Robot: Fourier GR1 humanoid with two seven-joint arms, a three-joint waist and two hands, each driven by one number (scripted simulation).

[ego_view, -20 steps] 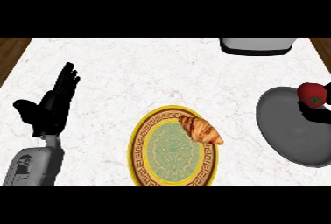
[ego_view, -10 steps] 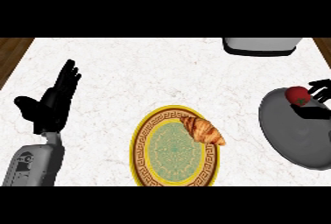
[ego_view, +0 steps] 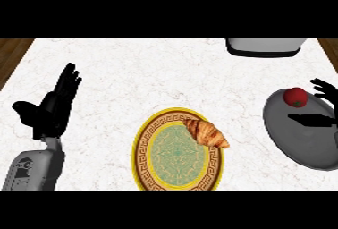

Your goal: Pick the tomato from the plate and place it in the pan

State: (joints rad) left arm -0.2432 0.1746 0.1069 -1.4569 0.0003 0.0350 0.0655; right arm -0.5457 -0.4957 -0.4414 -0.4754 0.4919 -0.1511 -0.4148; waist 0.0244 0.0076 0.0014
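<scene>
The right hand [ego_view: 325, 100] enters at the 3 o'clock edge of the head view. Only parts of it show: fingers spread at the edge and a dark digit lying across the pan. The digits look spread apart with none wrapped around the tomato, so the hand reads as released. The tomato [ego_view: 295, 97] lies just beside those fingers, at their 9 o'clock, and whether they touch it cannot be determined.

The tomato sits inside the pan [ego_view: 310, 143], near its rim at the pan's 12 o'clock. It is a small, round, red fruit with a dark green spot on its lower right, and it appears whole.

Step in hand: release and withdrawal. Judged from position, the placing step appears complete, as the tomato is in the pan and not on the plate. The next move calls for drawing the right hand back toward 3 o'clock without nudging the tomato, which may roll on the smooth grey surface.

The plate [ego_view: 146, 147], yellow-rimmed, lies at 6 o'clock of the counter and carries only a croissant [ego_view: 207, 133] on its upper right.

The left hand [ego_view: 52, 109] rests flat-fingered at 9 o'clock, fingers up.
</scene>
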